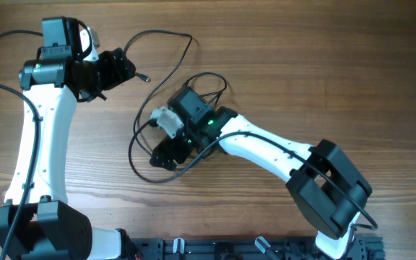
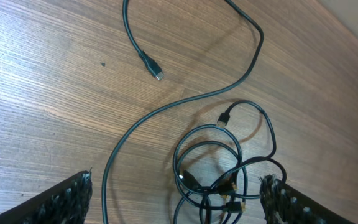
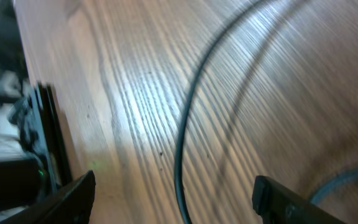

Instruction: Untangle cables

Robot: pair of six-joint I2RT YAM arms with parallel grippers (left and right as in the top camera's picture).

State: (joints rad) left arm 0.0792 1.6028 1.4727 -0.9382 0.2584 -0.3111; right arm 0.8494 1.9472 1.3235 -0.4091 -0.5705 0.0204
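Note:
The cables are thin black cords on the wooden table. In the overhead view a long cable [image 1: 166,35] ends in a small plug [image 1: 145,77], and a loop [image 1: 133,150] curves round my right gripper. In the left wrist view the plug end [image 2: 158,74] lies apart, and a knotted bundle [image 2: 222,177] of loops and plugs lies between the fingers of my left gripper [image 2: 176,200], which is open. My left gripper [image 1: 123,68] hovers just left of the plug. My right gripper [image 1: 165,153] is open, and one cable [image 3: 180,168] runs between its fingers [image 3: 176,202].
The right arm's white link [image 1: 266,148] crosses the middle of the table and covers part of the cables. The left arm [image 1: 42,137] stands along the left side. A dark rail [image 1: 251,249] runs along the front edge.

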